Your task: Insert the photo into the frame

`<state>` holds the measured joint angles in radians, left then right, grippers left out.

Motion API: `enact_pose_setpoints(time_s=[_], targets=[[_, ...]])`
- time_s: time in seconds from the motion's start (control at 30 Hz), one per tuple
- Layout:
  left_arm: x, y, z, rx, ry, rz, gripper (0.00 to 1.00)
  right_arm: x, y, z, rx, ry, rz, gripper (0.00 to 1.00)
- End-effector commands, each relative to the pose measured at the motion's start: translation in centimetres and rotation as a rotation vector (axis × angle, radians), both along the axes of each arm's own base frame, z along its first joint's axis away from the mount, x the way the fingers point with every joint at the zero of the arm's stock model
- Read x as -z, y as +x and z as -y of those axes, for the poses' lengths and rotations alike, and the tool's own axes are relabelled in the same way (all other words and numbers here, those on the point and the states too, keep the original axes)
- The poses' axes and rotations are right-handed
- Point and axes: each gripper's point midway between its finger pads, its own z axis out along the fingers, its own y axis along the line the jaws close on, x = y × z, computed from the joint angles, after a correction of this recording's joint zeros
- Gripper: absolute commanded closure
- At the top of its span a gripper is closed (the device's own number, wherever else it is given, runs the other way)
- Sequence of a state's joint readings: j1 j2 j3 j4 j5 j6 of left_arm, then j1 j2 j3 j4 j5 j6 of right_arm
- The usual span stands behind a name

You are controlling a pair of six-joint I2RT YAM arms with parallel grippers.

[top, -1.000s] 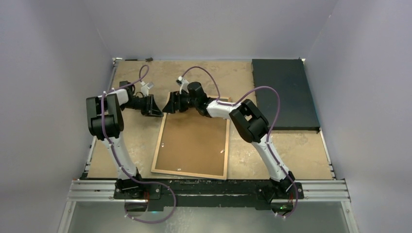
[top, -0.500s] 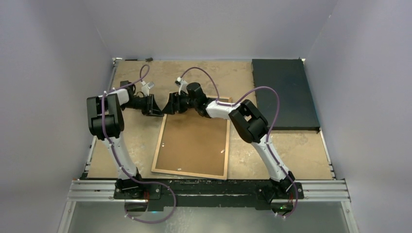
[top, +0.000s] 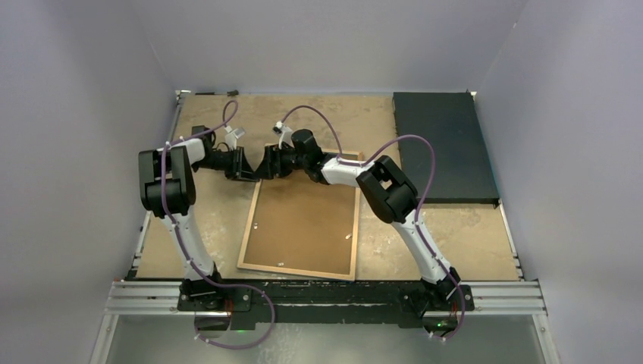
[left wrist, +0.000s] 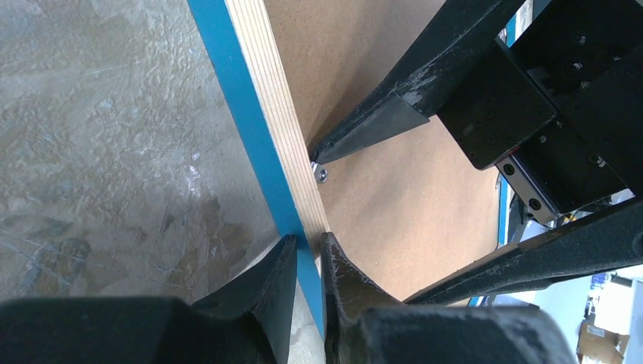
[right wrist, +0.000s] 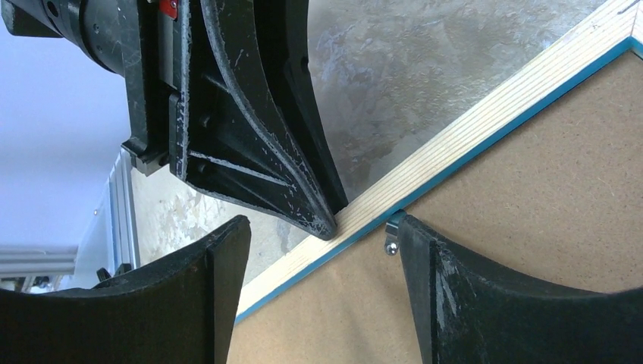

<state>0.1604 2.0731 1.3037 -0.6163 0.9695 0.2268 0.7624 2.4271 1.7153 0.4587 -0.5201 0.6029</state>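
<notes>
Pinching far-left corner rim of rectangular blue-fronted, tan-backed frame (left wrist: 261,114), face-down by near edge of table (top: 220,216), with left gripper (left wrist: 307,246); straddling rim with right gripper (right wrist: 322,226), spread wide, beside silver metal tab (right wrist: 392,244).

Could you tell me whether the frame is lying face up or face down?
Face down: the frame has its tan rear rim, brown backing board and a metal clip facing up, its blue edge toward the table.

Frame (left wrist: 279,129) of pale grained wood, matt brown fibreboard backing board (left wrist: 394,189)
</notes>
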Motion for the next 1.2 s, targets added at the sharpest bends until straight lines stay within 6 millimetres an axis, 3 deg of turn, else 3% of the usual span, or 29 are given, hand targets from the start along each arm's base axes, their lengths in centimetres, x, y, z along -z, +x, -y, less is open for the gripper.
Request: enact_pose_setpoints(time_s=[0.0, 0.4, 0.93, 1.17], targets=[[0.3, 0.5, 0.4, 0.023, -0.011, 0.034, 0.85, -0.3, -1.6, -1.1, -0.070, 0.020, -0.012, 0.26], [1.9, -0.1, 0.3, 0.027, 0.018, 0.012, 1.00, 0.2, -3.8, -1.9, -0.130, 0.027, -0.038, 0.27], [3.0, -0.4, 0.5, 0.032, 0.041, -0.002, 1.00, 1.1, -7.5, -2.8, -0.244, 0.043, -0.087, 0.30], [3.1, -0.5, 0.6, 0.036, 0.045, 0.000, 1.00, 0.5, -9.0, -3.2, -0.332, 0.081, -0.094, 0.30]])
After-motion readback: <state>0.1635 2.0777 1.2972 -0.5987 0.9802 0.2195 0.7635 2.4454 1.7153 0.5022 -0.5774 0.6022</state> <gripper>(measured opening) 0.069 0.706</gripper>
